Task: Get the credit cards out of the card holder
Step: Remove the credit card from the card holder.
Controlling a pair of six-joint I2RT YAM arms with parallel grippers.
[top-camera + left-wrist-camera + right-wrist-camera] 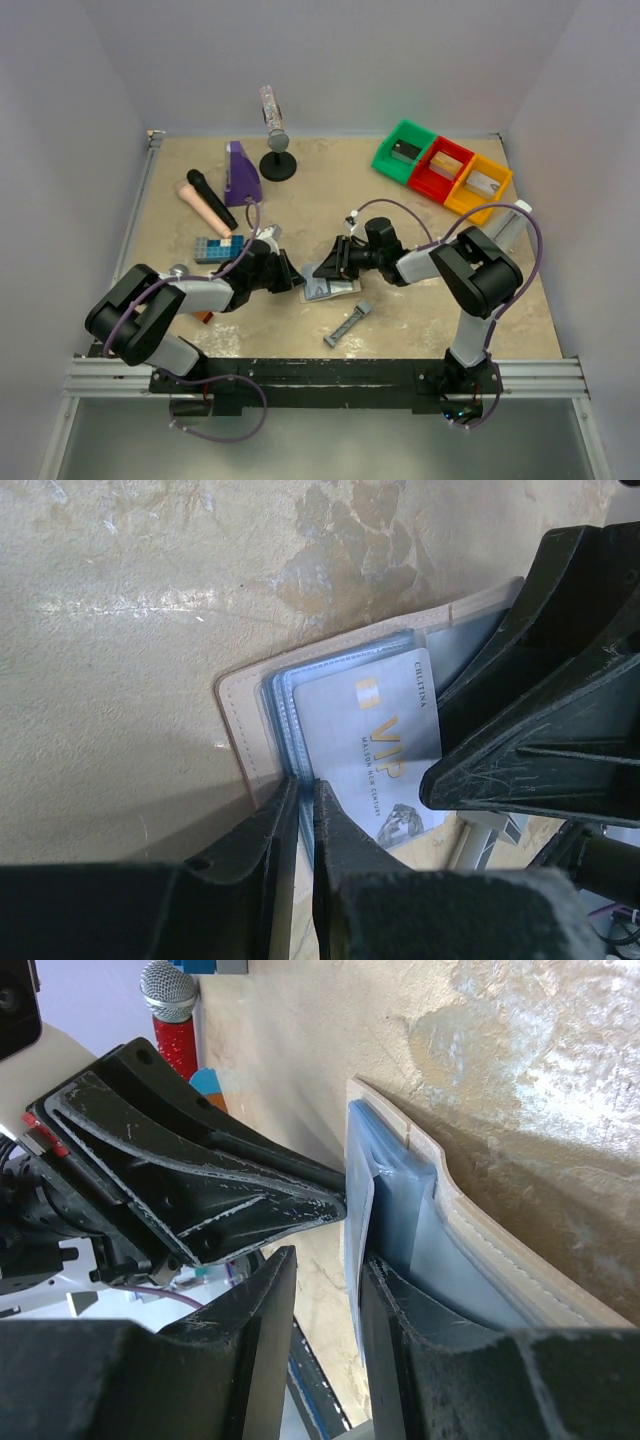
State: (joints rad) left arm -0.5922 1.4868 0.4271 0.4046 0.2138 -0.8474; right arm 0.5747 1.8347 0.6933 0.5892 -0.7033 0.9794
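As far as I can see, no card lies free on the bench [420, 320]. A pale grey credit card [375, 750] sits inside the open card holder [240, 730], so I judge the whole removal is left to do. The left end effector [305, 788] is closed on the holder's left edge. The right end effector [328, 1258] stands partly open around a thin pale edge; I cannot tell whether it is a card or a sleeve.

Beige tabletop [300, 200] — pale walls [330, 50].
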